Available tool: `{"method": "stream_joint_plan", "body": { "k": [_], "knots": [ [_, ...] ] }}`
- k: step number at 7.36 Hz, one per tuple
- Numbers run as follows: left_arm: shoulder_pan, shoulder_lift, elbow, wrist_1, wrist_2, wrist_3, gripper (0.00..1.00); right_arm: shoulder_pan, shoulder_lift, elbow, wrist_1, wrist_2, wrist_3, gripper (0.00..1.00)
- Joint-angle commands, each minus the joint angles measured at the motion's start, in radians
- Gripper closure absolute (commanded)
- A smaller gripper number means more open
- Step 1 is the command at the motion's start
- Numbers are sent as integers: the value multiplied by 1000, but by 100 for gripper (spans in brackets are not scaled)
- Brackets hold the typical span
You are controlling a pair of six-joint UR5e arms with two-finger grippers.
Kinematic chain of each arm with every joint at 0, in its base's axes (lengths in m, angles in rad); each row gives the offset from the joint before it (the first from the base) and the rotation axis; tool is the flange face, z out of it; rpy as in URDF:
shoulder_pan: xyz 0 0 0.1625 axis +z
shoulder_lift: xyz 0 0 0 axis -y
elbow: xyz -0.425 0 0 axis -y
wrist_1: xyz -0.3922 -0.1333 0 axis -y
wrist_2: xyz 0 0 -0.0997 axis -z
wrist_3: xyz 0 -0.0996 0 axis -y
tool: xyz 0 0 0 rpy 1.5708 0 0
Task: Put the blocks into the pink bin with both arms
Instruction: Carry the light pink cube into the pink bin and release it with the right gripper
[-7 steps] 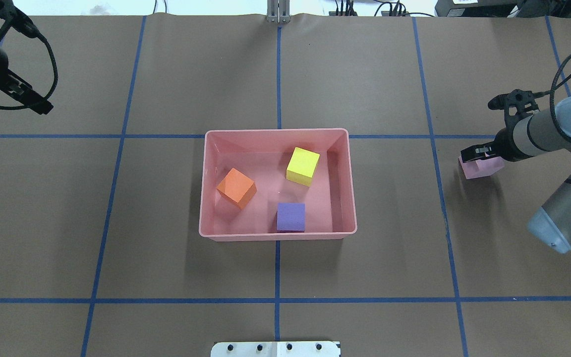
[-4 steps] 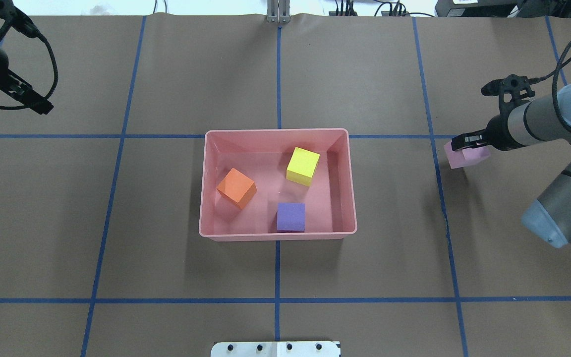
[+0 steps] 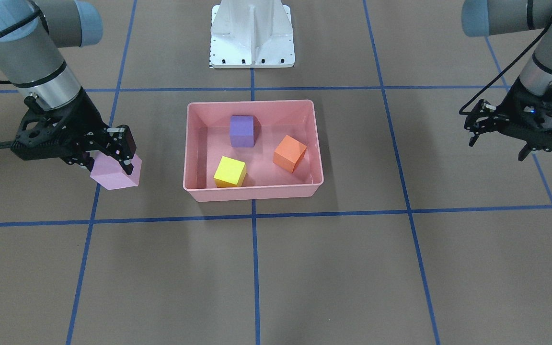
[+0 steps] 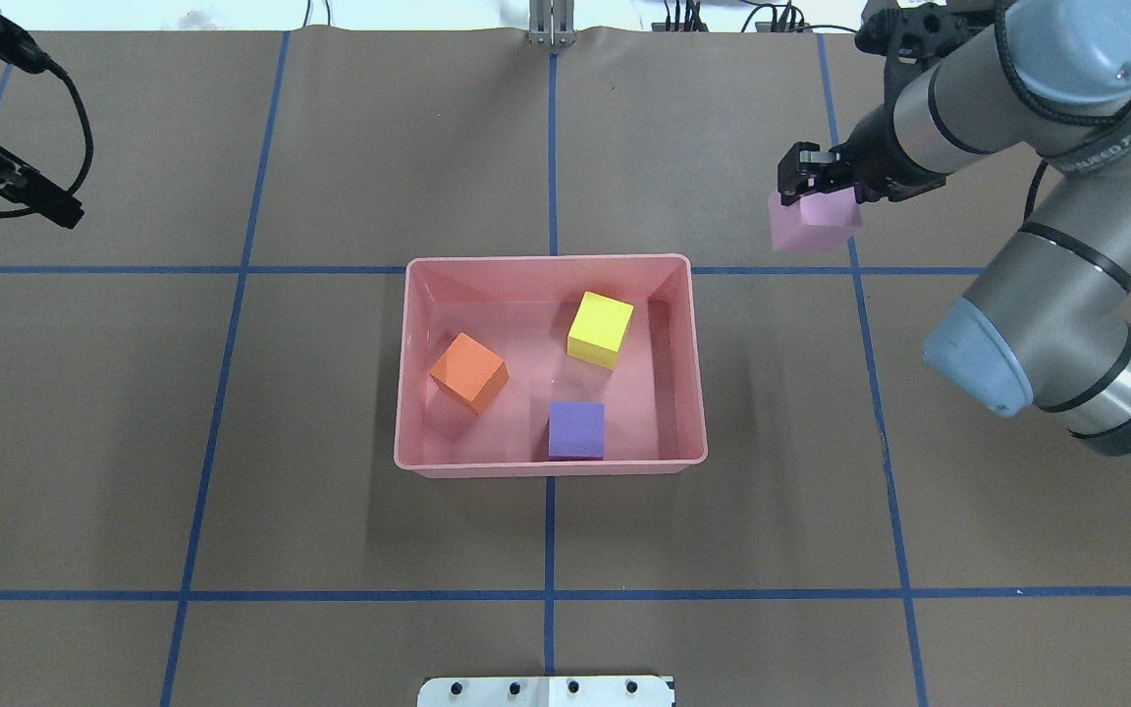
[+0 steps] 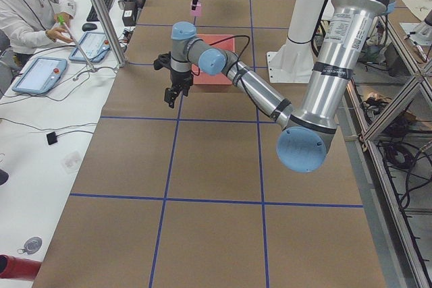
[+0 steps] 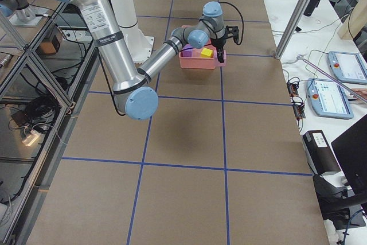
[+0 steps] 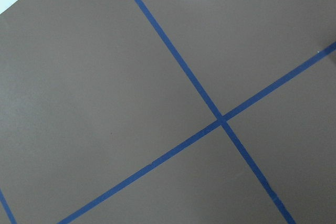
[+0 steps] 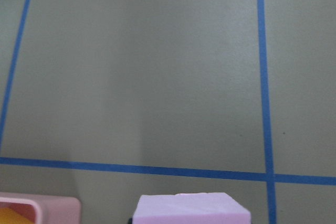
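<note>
Light-pink block (image 4: 814, 224) clamped in right gripper (image 4: 814, 194) jaws, airborne outside pink bin (image 4: 546, 261), off its corner. Left gripper (image 3: 496, 147) jaws spread, empty. Expect a miss short of the rim on early release, a clipped wall on low carry. Brown paper worktop (image 4: 330, 147), blue tape grid (image 4: 553, 147); operator desk (image 5: 40, 139) alongside.

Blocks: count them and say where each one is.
4. The orange block, yellow block and purple block lie inside the pink bin. The light pink block is held by the right gripper, outside the bin. None appears hidden.
</note>
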Motion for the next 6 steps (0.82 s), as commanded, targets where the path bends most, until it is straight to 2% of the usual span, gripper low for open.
{"method": "stream_joint_plan", "body": {
  "k": [1,2,3,4,5,6],
  "knots": [
    [-80,39,7,3,-41,-4,0,-32,118,10,-82,-1,124,100],
    [-134,41,10,15,-111,58,0,-62,178,-3,-127,-9,170,100],
    [-189,42,58,16,-163,148,0,-100,243,-17,-193,-35,215,100],
    [-212,42,88,15,-181,184,0,-169,285,-31,-232,-114,258,100],
    [-213,41,90,15,-181,185,0,-214,339,-75,-235,-156,311,100],
    [-213,41,90,15,-181,185,0,-245,389,-121,-247,-167,348,82]
  ]
}}
